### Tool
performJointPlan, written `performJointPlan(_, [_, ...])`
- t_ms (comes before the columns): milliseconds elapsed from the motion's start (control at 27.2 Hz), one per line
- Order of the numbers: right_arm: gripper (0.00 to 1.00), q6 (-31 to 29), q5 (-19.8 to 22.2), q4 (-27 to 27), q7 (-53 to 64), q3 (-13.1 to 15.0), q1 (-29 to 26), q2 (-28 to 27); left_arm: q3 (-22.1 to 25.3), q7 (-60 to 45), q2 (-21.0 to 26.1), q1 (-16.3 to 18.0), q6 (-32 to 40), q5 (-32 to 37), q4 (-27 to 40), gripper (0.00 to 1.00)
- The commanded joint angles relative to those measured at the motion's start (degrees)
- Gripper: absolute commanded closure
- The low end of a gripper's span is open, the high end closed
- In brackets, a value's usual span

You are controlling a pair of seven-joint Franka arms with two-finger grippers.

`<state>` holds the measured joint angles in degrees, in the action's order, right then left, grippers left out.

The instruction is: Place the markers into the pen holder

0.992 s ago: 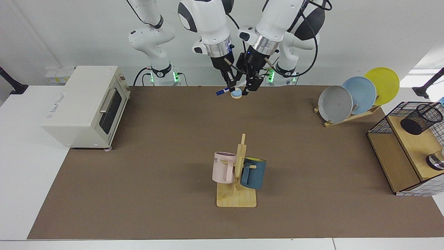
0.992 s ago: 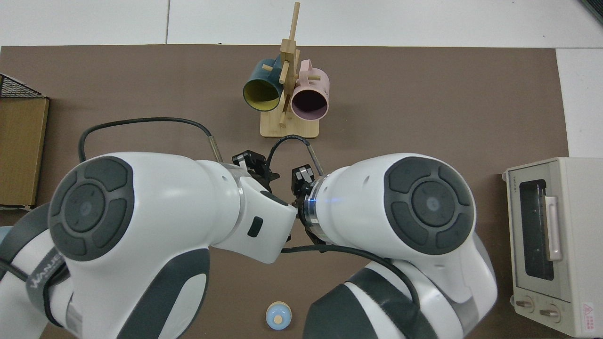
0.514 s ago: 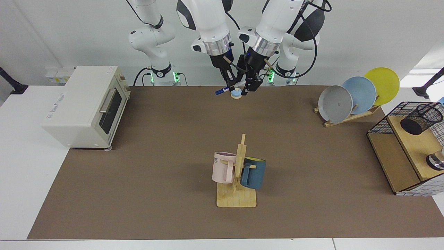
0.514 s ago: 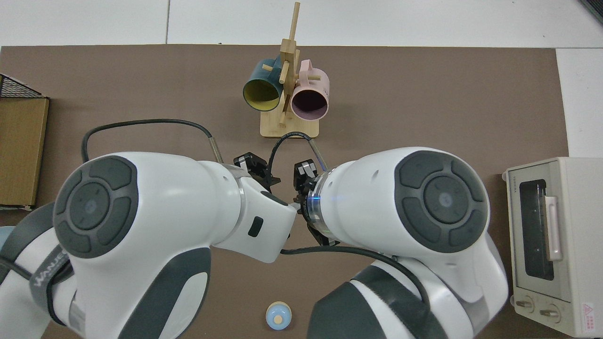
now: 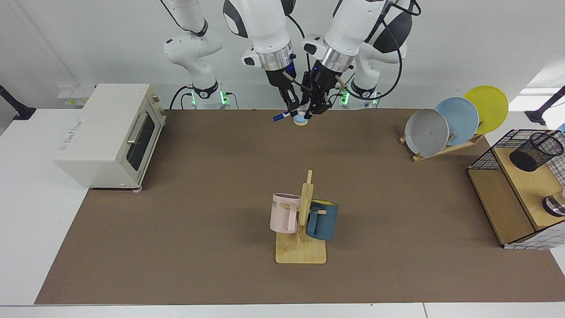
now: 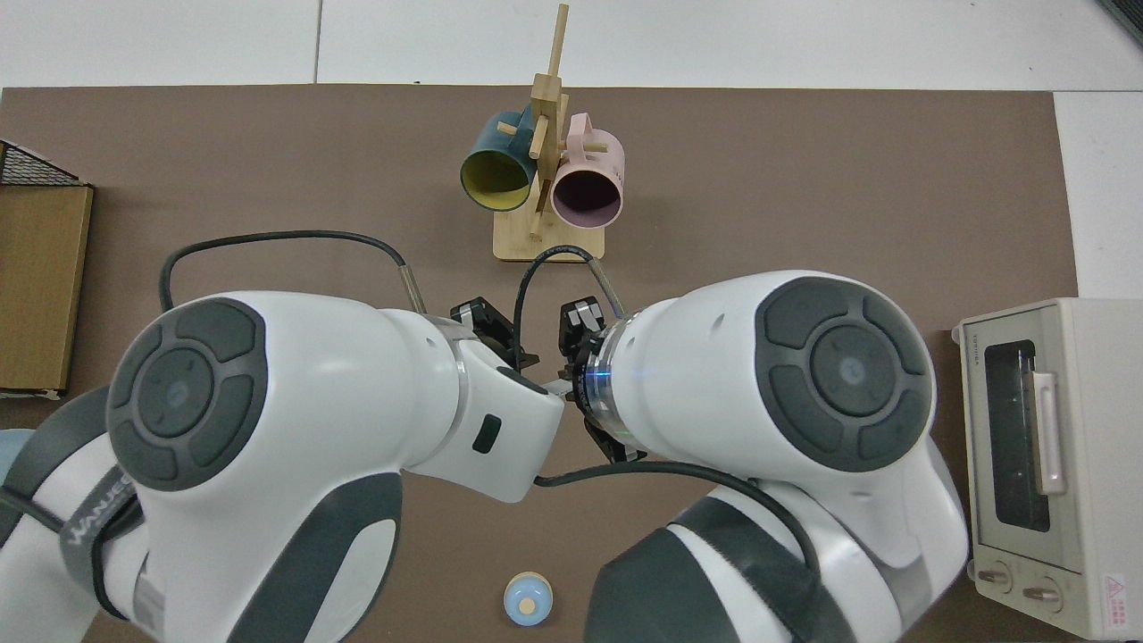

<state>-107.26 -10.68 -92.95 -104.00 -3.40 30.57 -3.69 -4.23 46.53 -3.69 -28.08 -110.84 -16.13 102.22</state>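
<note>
Pincers of both arms hang close together high above the middle of the brown table [image 5: 220, 185]. The right pincer [image 5: 291, 107], coming from the facing view's left, is clamped on the marker [image 5: 282, 116], which lies nearly level with its blue cap poking out toward the toaster oven side. The left pincer [image 5: 316, 109] sits just beside it at the marker's other end; whether its fingers are parted or closed on the marker cannot be told. Nearer the arm bases than the pair, a small pale-blue round object [image 5: 300, 119] rests on the table. In the top view the two bulky white arms cover the pincers and the marker; only the black pincer bodies [image 6: 487, 320] peek out.

Farther out, a wooden mug tree [image 5: 303, 229] carries a pink mug [image 5: 283, 213] and a dark blue mug [image 5: 323, 220]. A cream toaster oven [image 5: 110, 134] stands at one end. At the other end a rack holds three plates [image 5: 454, 118], and beyond it the pen holder [image 5: 535, 151], tilted over, rests on the upper board of a black wire shelf [image 5: 507, 194], well apart from the marker.
</note>
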Motion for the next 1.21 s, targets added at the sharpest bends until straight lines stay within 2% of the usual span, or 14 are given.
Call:
performJointPlan(0, [1.00,0.6,0.0,1.4,-1.5,-0.4,-0.1,-0.5,0.8,0.1,-1.1,-0.7,-0.5,-0.5,1.5,0.57])
performJointPlan(184, [1.00,-0.4,-0.4,1.3,-1.6,-0.4,0.0,-0.5,0.7,0.1,-1.1,-0.8,-0.8,-0.6,1.5,0.58])
performJointPlan(257, [1.00,-1.4,-0.6,1.3,-1.7,-0.4,0.3,-0.5,0.6,0.0,-1.0,-0.8,-0.8,-0.6,1.4,0.63])
performJointPlan(404, [1.00,-1.6,-0.7,1.3,-1.7,-0.4,0.4,-0.5,0.5,0.0,-1.0,-0.8,-0.7,-0.6,1.3,0.65])
performJointPlan(1175, [1.00,-3.7,0.0,-0.6,-2.1,-0.4,0.4,-0.4,0.4,-0.9,-1.4,-0.4,-0.5,-0.6,0.9,0.66])
